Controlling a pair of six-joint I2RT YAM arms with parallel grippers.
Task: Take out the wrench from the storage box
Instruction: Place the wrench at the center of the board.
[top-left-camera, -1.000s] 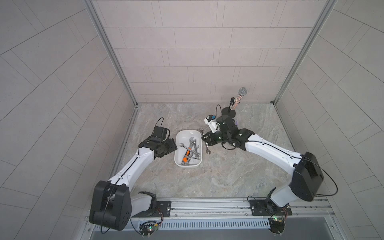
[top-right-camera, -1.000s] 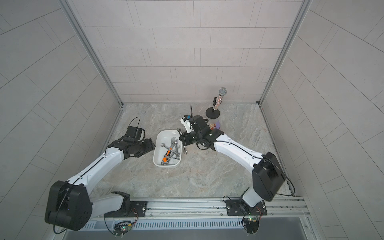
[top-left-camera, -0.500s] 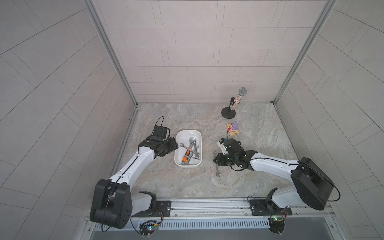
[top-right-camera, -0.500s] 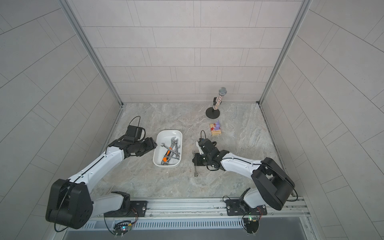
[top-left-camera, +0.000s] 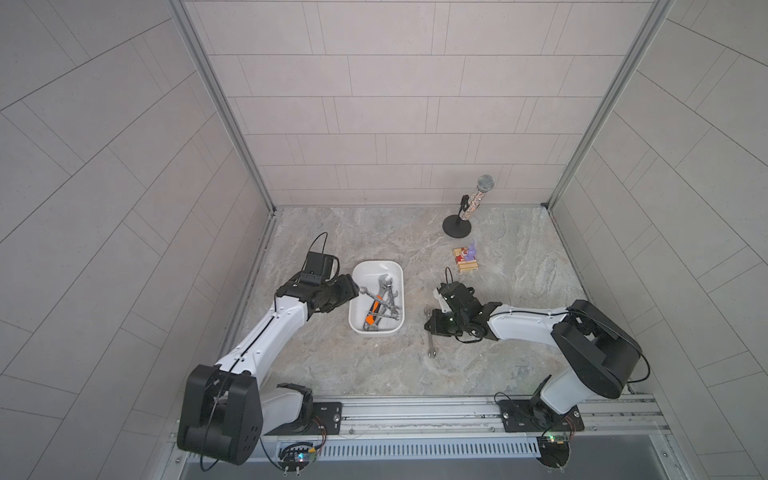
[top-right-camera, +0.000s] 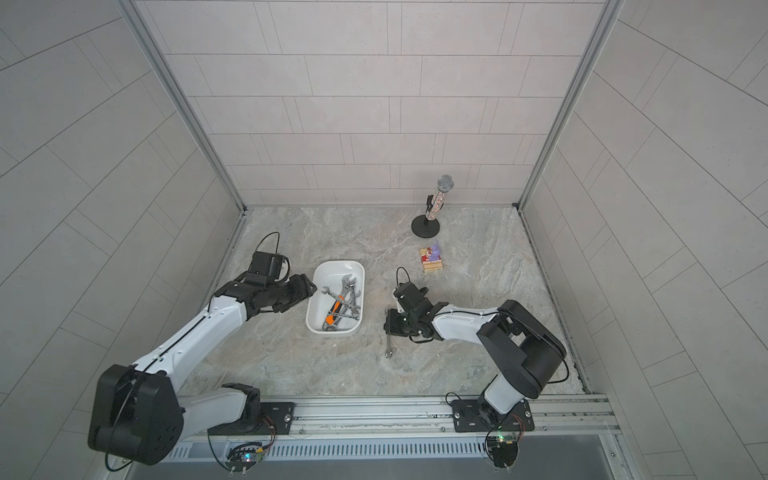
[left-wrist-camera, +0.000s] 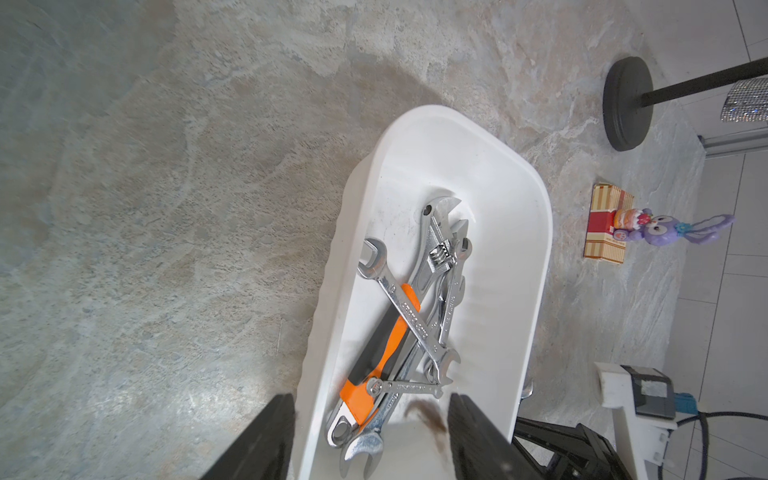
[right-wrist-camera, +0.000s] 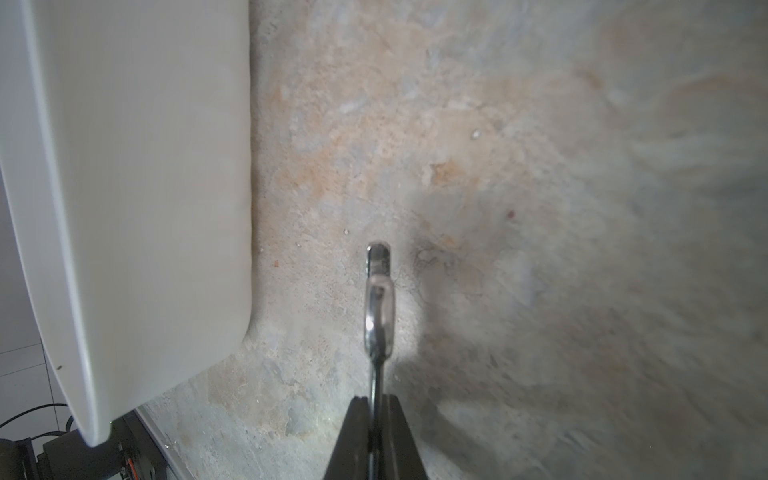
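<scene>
Wrench (top-left-camera: 430, 345): out of the box, clamped in right gripper (top-left-camera: 435, 326). It runs front to back, both ends showing past the claw in both top views. Right wrist view: fingers (right-wrist-camera: 353, 440) closed tight on the thin shank, open-jaw end (right-wrist-camera: 378, 307) pointing away, edge-on, low over the table (top-left-camera: 478, 374) with its shadow beside it. Cannot tell whether that end touches the table.

Position: just right of the box (top-left-camera: 374, 270), apart from it, level with its front half. The box's outer wall (right-wrist-camera: 145, 187) fills one side of the right wrist view.

Box: white tub, flat on the table, left of centre. Other wrenches (top-left-camera: 380, 305) lie crossed inside it: an adjustable one with an orange-and-black handle (left-wrist-camera: 382, 353) underneath, plain steel ones (left-wrist-camera: 411, 316) across it.

Left gripper (left-wrist-camera: 370, 405): at the box's left wall. Fingers (left-wrist-camera: 270, 436) stand apart, one outside the wall, the other over the inside; wrench ends show in the gap. Cannot tell whether either finger touches the box.

Further out, back right: carton (left-wrist-camera: 604, 224) with a purple rabbit toy (left-wrist-camera: 665, 228) on it, well apart from the box. Behind them, a microphone (top-left-camera: 478, 199) on a round black stand.
</scene>
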